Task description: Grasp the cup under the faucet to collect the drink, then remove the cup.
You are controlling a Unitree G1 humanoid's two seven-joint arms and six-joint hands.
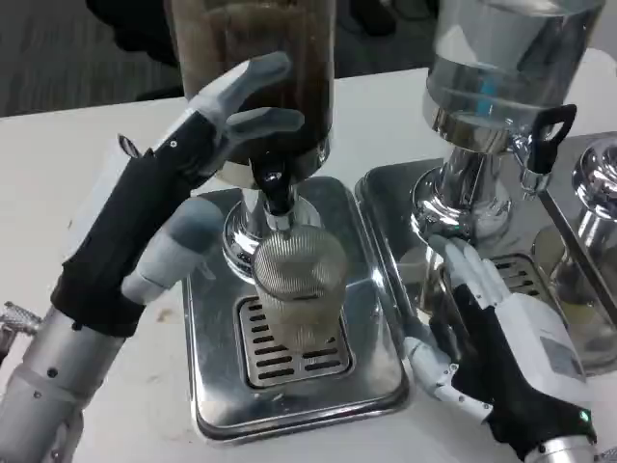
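Ribbed clear cup [297, 285]: upright on drip tray [217, 386], directly under black faucet [277, 191] of dark drink dispenser [253, 68]
Left hand [207, 145]: fingers spread, empty, raised at dispenser
Right hand [482, 328]: open, empty, right of cup, nearer cup's level

The cup [297, 285] looks like translucent ribbed plastic with a frosted, matt surface, and it stands on a drip tray [294, 395] of polished, mirror-bright metal with a slotted grille. Both dispensers have glossy chrome stems and bases, the left tank [253, 58] being clear and dark with drink, the right tank [501, 48] clear and colourless, each with a shiny black plastic faucet lever [273, 185]. The left hand [183, 183] and right hand [501, 338] show smooth matt white and black plastic shells over brushed silver metal forearms, and the table [58, 164] is plain matt white.
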